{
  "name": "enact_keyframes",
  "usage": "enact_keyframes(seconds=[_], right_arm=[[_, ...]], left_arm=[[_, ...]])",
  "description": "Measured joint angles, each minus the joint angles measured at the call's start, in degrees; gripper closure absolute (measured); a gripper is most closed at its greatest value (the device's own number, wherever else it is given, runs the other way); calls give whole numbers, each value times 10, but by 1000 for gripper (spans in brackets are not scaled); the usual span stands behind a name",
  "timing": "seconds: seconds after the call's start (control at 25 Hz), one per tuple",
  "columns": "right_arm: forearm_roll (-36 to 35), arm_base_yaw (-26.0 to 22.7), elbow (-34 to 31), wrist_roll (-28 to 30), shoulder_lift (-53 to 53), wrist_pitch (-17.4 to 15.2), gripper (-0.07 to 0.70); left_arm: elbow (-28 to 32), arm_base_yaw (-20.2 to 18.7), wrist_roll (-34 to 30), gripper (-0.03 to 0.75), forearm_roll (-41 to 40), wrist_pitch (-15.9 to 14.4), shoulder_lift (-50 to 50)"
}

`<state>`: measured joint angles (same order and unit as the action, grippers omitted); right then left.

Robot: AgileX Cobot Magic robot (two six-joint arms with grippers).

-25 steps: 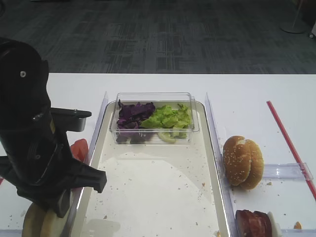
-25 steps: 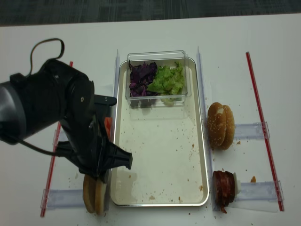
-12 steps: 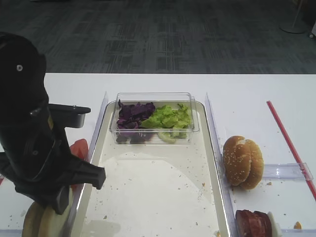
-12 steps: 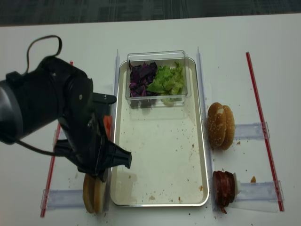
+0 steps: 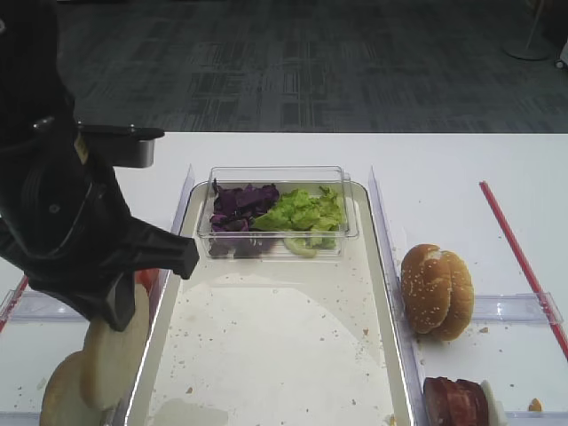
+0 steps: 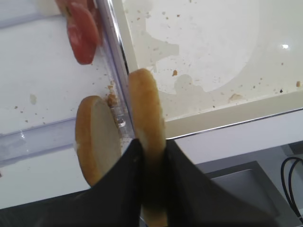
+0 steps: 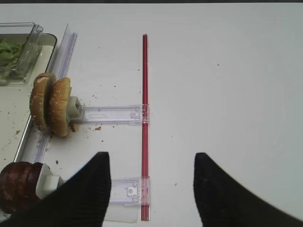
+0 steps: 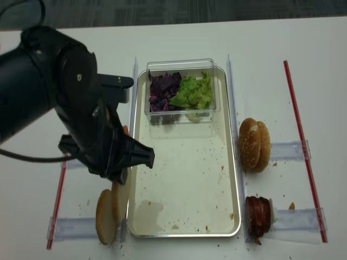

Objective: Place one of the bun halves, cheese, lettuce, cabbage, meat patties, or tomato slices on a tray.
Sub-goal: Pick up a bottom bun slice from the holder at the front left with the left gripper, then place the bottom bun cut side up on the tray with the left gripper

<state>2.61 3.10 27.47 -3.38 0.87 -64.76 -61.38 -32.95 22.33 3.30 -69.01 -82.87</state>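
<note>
A clear plastic box (image 5: 277,209) on the silver-rimmed tray (image 8: 227,162) holds purple cabbage (image 5: 238,204) and green lettuce (image 5: 305,211). The left hand (image 6: 150,156) clamps one pale bun half (image 6: 147,118) edge-up above the tray's 8 o'clock rim; right hand (image 7: 150,189) spread, empty.

Two high views overlook the tray (image 8: 233,162); wrist cameras look down close.

The left arm (image 8: 65,108) now stands higher and farther up along the tray's (image 8: 227,162) left rim than a second ago. The bun half (image 6: 147,123) clamped between its fingers (image 6: 128,179) is lifted out of the stack beside the tray's near left corner and hangs edge-on over that rim. The second bun half (image 8: 104,223) now lies alone, uncovered.
</note>
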Motion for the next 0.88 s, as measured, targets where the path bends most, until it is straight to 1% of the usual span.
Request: enact_keyframes(seconds=[0.24, 0.36, 0.48, 0.6, 0.76, 0.88], right_arm=[[0, 0, 0, 0, 0, 0, 206], [0, 0, 0, 0, 0, 0, 206], [0, 0, 0, 0, 0, 0, 206], [0, 0, 0, 0, 0, 0, 206], [0, 0, 0, 0, 0, 0, 206], [0, 0, 0, 0, 0, 0, 206]], left_arm=[[-3, 0, -11, 641, 0, -3, 1], [-3, 0, -46, 641, 18, 11, 1], [-3, 0, -100, 641, 62, 46, 1], [-3, 0, -157, 641, 115, 72, -9], [-3, 0, -240, 641, 179, 80, -47], [-6, 0, -292, 641, 211, 85, -77]])
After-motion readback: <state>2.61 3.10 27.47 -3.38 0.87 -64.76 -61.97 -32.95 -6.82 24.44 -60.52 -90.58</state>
